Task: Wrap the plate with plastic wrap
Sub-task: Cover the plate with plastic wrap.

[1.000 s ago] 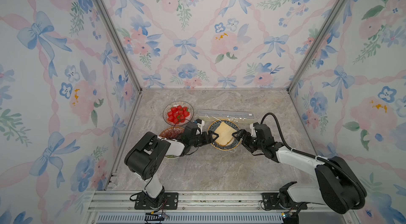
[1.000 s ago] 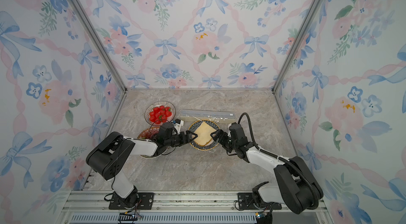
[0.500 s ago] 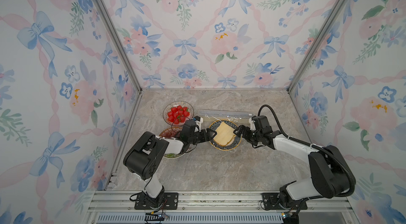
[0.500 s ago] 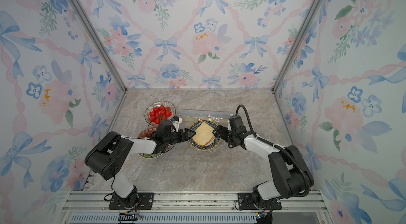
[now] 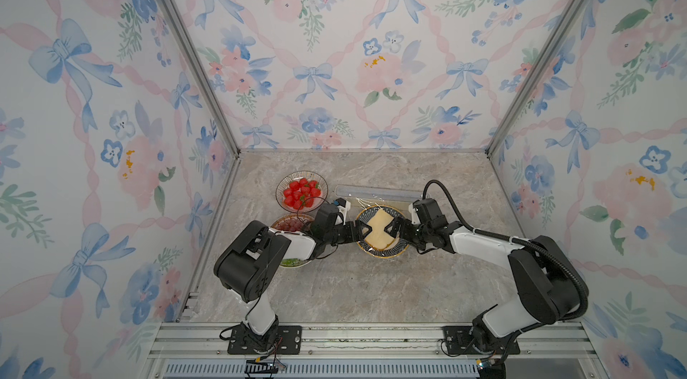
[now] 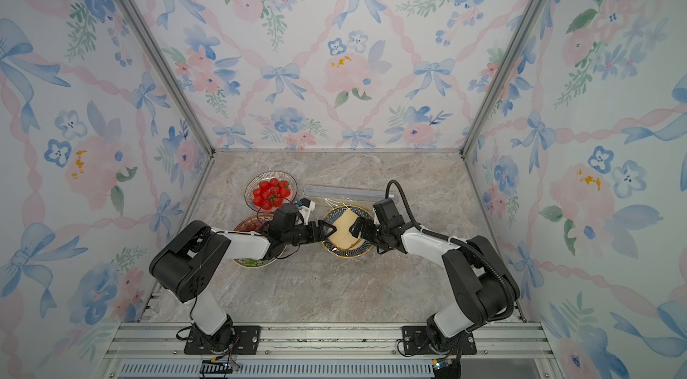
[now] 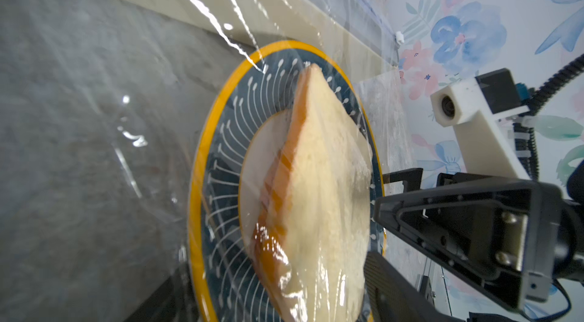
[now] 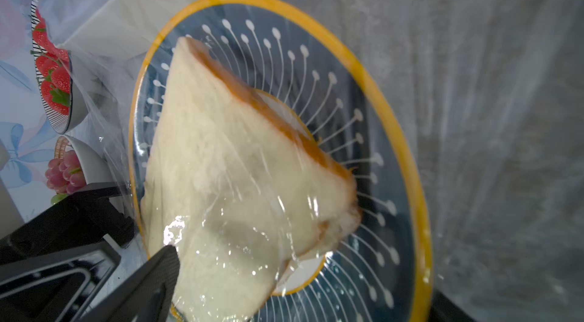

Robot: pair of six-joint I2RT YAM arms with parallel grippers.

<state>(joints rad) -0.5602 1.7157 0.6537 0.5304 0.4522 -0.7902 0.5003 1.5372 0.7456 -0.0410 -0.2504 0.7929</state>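
A blue plate (image 5: 383, 255) with a yellow rim holds a slice of bread (image 5: 377, 234) at mid-table in both top views. Clear plastic wrap (image 7: 205, 14) lies over plate and bread, running back to its long cream box (image 5: 379, 193) just behind. My left gripper (image 5: 361, 231) is open at the plate's left rim, over the film. From the right, my right gripper (image 5: 391, 228) reaches over the plate, open, its fingertips beside the bread. In the right wrist view the bread (image 8: 227, 153) shines under film and one of its fingers (image 8: 158, 276) touches it.
A bowl of strawberries (image 5: 302, 193) stands behind the left arm. A bowl of grapes (image 5: 292, 224) and something green (image 5: 293, 263) sits partly under that arm. The enclosure's patterned walls close in on three sides.
My right gripper has shifted slightly inward and down, still over the plate by the bread. The left gripper stays at the left rim, its jaws slightly narrower.
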